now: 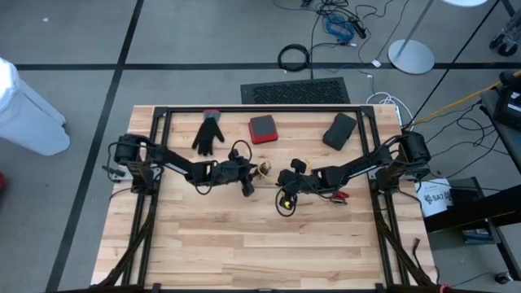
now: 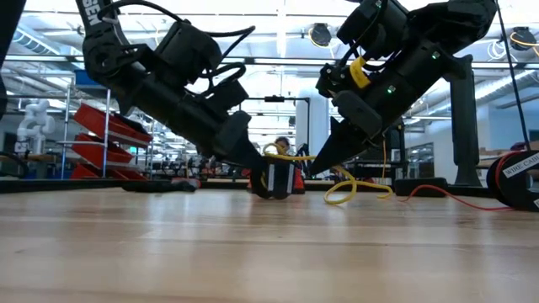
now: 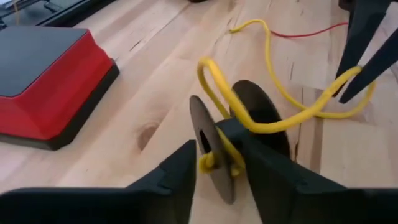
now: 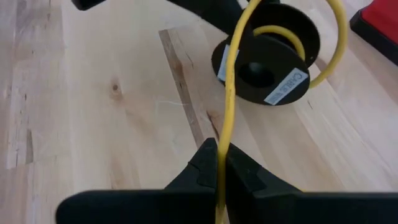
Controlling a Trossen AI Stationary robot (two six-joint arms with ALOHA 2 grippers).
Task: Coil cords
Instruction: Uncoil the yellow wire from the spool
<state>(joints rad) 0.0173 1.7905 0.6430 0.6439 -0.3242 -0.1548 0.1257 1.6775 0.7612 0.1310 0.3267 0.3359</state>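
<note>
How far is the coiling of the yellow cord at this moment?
Only just begun. The black spool carries about one turn of the yellow cord. In hand: the left claw holds the spool by its flange, and the right claw pinches the cord close beside it. Left to do: most of the cord lies loose on the table, and a thin red cord lies uncoiled.
</note>
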